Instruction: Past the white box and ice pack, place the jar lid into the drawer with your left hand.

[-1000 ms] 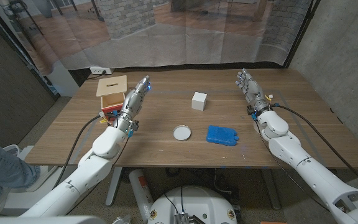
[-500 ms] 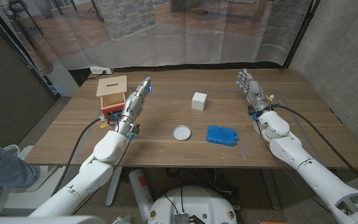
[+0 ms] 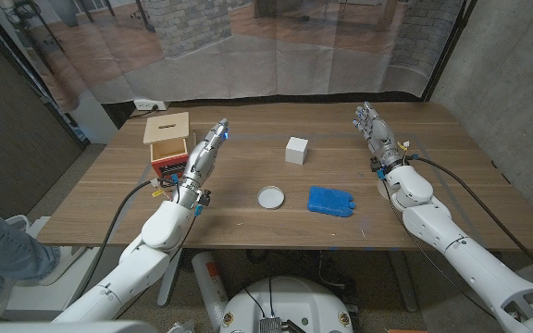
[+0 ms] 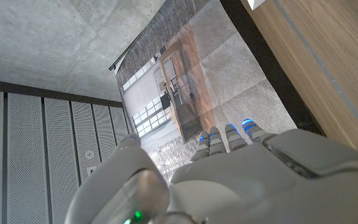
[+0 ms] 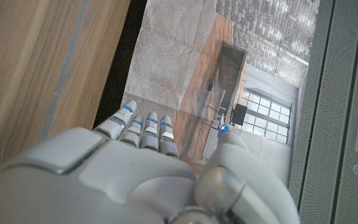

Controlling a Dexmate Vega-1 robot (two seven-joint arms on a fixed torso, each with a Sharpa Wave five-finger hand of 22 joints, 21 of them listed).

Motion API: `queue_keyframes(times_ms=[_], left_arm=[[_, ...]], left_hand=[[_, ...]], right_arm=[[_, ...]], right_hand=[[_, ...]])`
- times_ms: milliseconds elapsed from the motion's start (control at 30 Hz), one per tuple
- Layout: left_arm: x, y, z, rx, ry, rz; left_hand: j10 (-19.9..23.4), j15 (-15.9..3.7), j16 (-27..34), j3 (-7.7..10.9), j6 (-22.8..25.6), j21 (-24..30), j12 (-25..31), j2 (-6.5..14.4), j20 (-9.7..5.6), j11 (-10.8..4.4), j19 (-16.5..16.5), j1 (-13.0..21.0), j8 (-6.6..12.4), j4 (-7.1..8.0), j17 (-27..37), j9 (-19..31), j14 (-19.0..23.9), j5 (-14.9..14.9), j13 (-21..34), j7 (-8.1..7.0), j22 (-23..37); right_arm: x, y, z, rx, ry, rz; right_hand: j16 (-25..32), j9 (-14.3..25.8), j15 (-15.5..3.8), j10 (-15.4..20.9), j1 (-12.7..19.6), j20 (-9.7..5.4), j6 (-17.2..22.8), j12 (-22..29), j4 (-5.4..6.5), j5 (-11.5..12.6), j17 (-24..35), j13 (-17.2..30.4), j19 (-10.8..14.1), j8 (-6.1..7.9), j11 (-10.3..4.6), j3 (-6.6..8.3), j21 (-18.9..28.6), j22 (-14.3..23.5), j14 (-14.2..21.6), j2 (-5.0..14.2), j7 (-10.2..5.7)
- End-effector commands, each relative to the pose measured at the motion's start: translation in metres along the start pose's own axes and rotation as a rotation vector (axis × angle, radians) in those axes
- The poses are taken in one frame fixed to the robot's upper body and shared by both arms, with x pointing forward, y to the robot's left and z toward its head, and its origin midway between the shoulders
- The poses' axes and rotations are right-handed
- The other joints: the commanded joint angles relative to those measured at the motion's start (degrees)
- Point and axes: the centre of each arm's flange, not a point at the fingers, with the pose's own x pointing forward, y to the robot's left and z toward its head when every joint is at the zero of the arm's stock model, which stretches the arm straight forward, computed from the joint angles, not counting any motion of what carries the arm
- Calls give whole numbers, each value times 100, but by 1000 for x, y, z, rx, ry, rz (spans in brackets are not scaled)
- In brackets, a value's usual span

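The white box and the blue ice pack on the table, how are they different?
The white box is a small cube that stands up tall, while the ice pack is a flat, wider rectangle lying down. The white box is plain white; the ice pack is bright blue. The white box sits farther back than the ice pack. Both rest on the wooden table, untouched.
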Motion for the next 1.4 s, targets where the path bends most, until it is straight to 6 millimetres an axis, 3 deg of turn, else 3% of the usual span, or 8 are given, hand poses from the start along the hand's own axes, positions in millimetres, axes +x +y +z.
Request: queue_keyframes(times_ms=[33, 1400], left_arm=[[-9, -9, 5, 89, 2, 2], [-31, -25, 10, 204, -61, 0]], left_hand=[[44, 16, 34, 20, 42, -14, 30, 1, 38, 3, -175, 87, 52, -41, 10, 20, 14, 23, 7, 15, 32], [262, -60, 45, 0, 346, -86, 45, 44, 34, -47, 42, 210, 81, -100, 11, 21, 228, 71, 10, -8, 35]], right_arm=[[4, 0, -1, 3, 2, 5], [13, -1, -1, 2, -5, -1]], right_hand=[[40, 20, 4, 63, 18, -121, 52, 13, -17, 30, 28, 22, 34, 17, 9, -2, 19, 9, 25, 21, -2], [36, 22, 1, 98, 8, -112, 66, 17, -40, 31, 29, 23, 44, 12, 6, -21, 19, 9, 44, 33, -24]])
